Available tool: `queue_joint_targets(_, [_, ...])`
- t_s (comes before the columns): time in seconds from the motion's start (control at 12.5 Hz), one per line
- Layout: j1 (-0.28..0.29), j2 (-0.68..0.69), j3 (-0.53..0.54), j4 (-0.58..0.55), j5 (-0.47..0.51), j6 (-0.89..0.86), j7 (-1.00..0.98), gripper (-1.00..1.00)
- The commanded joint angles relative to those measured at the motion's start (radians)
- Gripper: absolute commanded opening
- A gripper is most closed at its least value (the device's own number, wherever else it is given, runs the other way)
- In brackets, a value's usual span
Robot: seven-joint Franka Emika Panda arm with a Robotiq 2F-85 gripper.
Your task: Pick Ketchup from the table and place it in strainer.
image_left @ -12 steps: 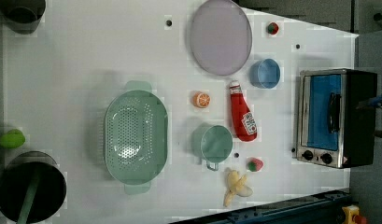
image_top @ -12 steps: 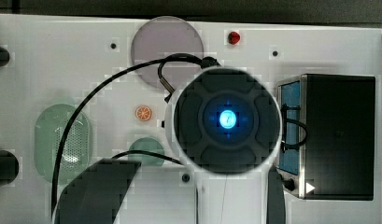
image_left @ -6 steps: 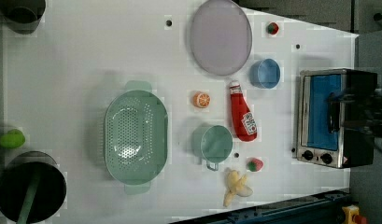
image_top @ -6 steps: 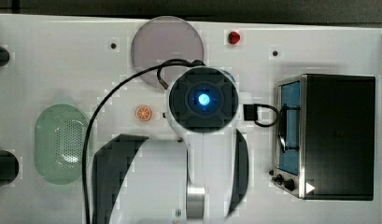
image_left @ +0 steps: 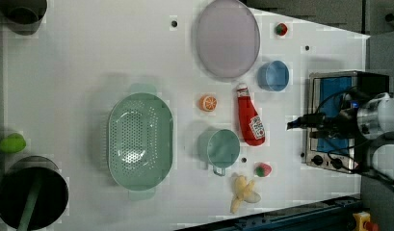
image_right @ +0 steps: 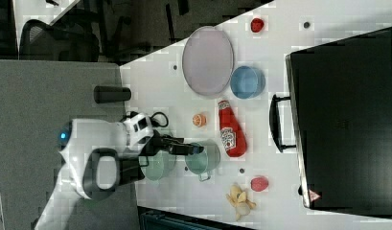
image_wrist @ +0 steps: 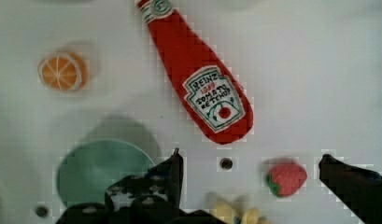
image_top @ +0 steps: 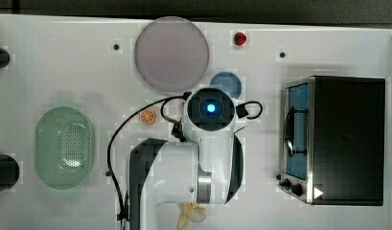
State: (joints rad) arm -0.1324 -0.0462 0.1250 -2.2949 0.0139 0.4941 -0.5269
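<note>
Ketchup bottle (image_left: 249,120) lies flat on the tabletop (image_left: 88,62), nothing touching it. In the left view it rests between the orange slice (image_left: 208,103) on the left view's left and the toaster oven (image_left: 335,120) on the left view's right, with the blue bowl (image_left: 273,75) and the lilac plate (image_left: 227,38) near its capped end and the green cup (image_left: 219,147) just beside its base. Strainer (image_left: 140,140) sits well apart from the bottle, further toward the left view's left, with nothing in it. Gripper (image_wrist: 249,175) hangs above the tabletop with its fingers spread wide and nothing between them. In the wrist view the strawberry (image_wrist: 286,178) and a dark hole lie in the gap between the fingers, and the bottle's base lies just beyond the fingertips (image_wrist: 175,161). A banana (image_left: 243,193) lies near the tabletop edge.
</note>
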Motion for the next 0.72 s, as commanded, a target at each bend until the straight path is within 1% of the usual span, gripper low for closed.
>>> queue_joint_targets(0.08, [0.008,-0.004,-0.001,-0.06,-0.002,0.145,-0.388,1.0])
queue_joint_targets(0.16, [0.007,0.008,-0.002,-0.09,-0.002,0.211,-0.422,1.0])
queue_joint_targets(0.32, [0.008,0.049,-0.001,-0.131,-0.002,0.311,-0.423,1.0])
queue_joint_targets(0.56, [0.011,0.148,0.007,-0.135,-0.003,0.364,-0.422,1.0])
queue_joint_targets(0.64, [0.011,0.184,0.009,-0.132,-0.013,0.394,-0.423,1.0])
queue_joint_targets(0.72, [0.01,0.216,0.008,-0.13,-0.044,0.437,-0.423,1.0])
